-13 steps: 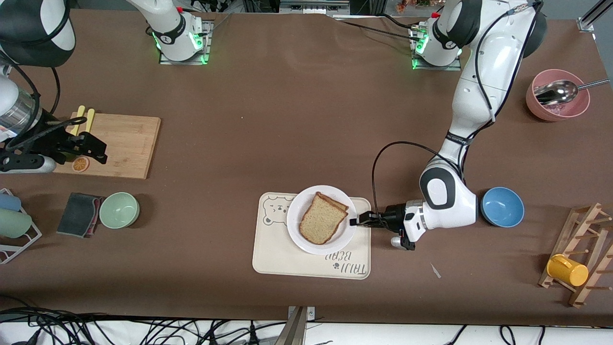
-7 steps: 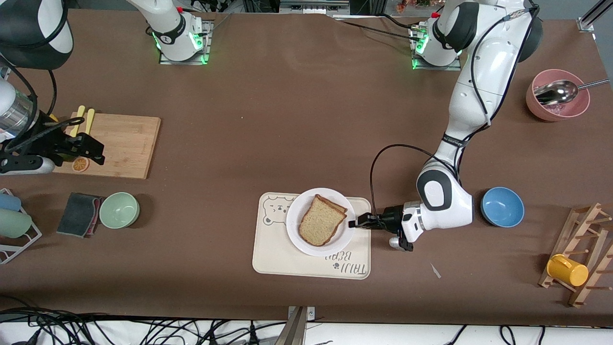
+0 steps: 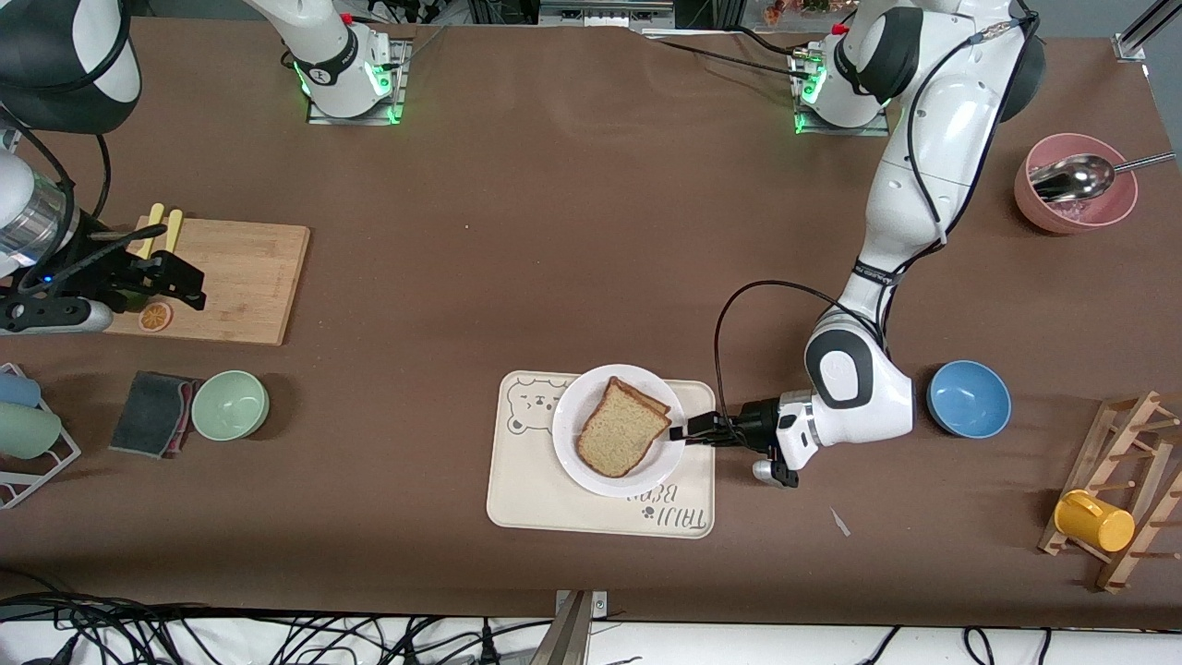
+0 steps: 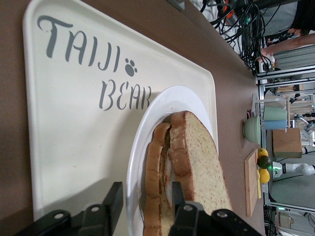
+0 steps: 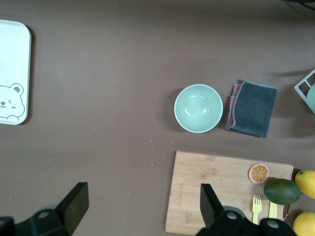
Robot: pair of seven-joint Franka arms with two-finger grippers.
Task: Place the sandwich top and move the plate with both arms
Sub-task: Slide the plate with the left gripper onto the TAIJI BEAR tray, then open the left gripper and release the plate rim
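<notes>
- A brown table (image 3: 572, 259) carries a cream tray (image 3: 536, 489) with a bear drawing, near the front camera.
- The plate (image 3: 574, 443) lies on the tray, overhanging its farther edge.
- The top slice (image 3: 621, 432) sits on a lower slice, making a sandwich on the plate.
- The left gripper (image 3: 685, 430) is at the plate's rim on the side toward the left arm's end, its fingers (image 4: 114, 201) partly parted, one on each side of the rim, bread beyond them.
- The right gripper (image 3: 189, 288) hovers over a board (image 3: 249, 277) at the right arm's end, spread wide and holding nothing; that arm waits.
- A green bowl (image 5: 198, 108) and grey cloth (image 5: 252, 108) lie nearer the camera than the board.
</notes>
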